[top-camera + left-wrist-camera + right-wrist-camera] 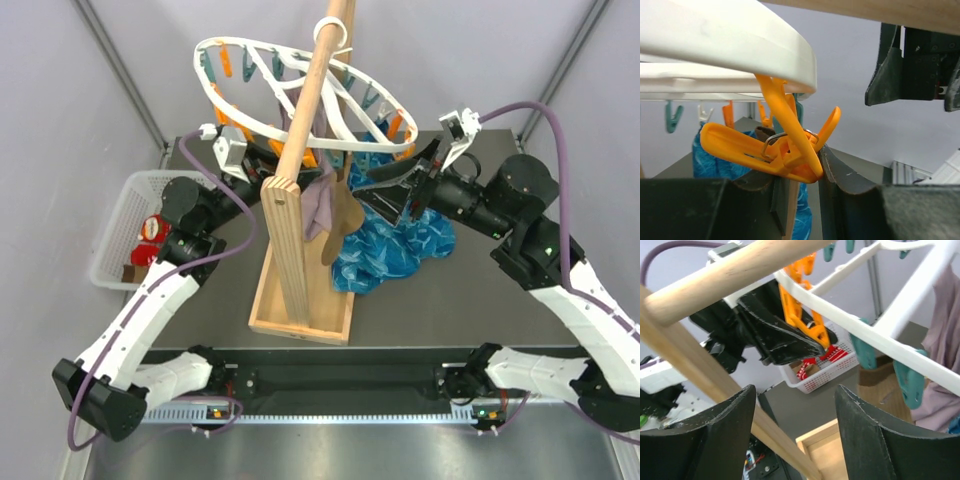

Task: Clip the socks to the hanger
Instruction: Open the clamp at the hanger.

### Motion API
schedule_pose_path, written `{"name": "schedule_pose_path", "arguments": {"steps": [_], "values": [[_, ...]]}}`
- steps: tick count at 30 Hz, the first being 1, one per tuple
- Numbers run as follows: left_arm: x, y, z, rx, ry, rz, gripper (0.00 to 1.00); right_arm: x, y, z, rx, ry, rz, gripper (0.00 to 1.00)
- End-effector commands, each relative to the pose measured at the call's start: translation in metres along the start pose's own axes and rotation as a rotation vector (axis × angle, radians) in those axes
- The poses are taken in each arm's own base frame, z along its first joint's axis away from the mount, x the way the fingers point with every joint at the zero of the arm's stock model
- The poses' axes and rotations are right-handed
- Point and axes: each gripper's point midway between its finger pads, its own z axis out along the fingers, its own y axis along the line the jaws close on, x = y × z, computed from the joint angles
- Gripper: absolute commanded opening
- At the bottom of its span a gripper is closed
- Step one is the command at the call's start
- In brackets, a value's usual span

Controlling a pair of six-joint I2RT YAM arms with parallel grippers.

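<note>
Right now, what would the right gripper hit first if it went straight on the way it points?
Likely the hanger's white rim, with the orange peg in the left gripper just behind. The wooden post crosses close beside that line; depth is unclear.

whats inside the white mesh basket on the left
The white mesh basket holds red socks with white pattern and a brown piece by its near corner. Anything lying under them is covered, and the left arm hides the basket's right edge.
</note>
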Motion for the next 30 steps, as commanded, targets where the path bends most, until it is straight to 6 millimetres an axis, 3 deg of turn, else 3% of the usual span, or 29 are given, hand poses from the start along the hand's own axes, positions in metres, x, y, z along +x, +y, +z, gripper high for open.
{"name": "schedule_pose_path", "arguments": {"steps": [1, 5, 10, 18, 19, 23, 30], "values": [[-0.013, -0.020, 0.010, 0.099, -0.011, -0.027, 0.00, -0.015, 0.025, 0.003, -0.136, 0.000, -0.046, 0.65], [-0.006, -0.027, 0.012, 0.134, 0.023, -0.065, 0.00, -0.018, 0.039, 0.013, -0.231, 0.013, -0.020, 0.67], [0.001, -0.024, 0.009, 0.104, 0.057, -0.094, 0.00, -0.015, 0.037, 0.030, -0.255, 0.016, 0.006, 0.75], [-0.002, -0.033, 0.004, 0.129, 0.065, -0.104, 0.00, -0.012, 0.033, 0.054, -0.252, 0.013, -0.023, 0.78], [-0.001, -0.033, 0.003, 0.129, 0.068, -0.107, 0.00, -0.003, 0.026, 0.060, -0.221, 0.049, -0.019, 0.79], [-0.003, -0.036, 0.000, 0.130, 0.066, -0.097, 0.00, -0.011, 0.011, 0.068, -0.124, 0.043, -0.072, 0.79], [-0.002, -0.040, -0.004, 0.139, 0.081, -0.089, 0.00, -0.005, 0.000, 0.076, -0.077, 0.055, -0.069, 0.73]]}}
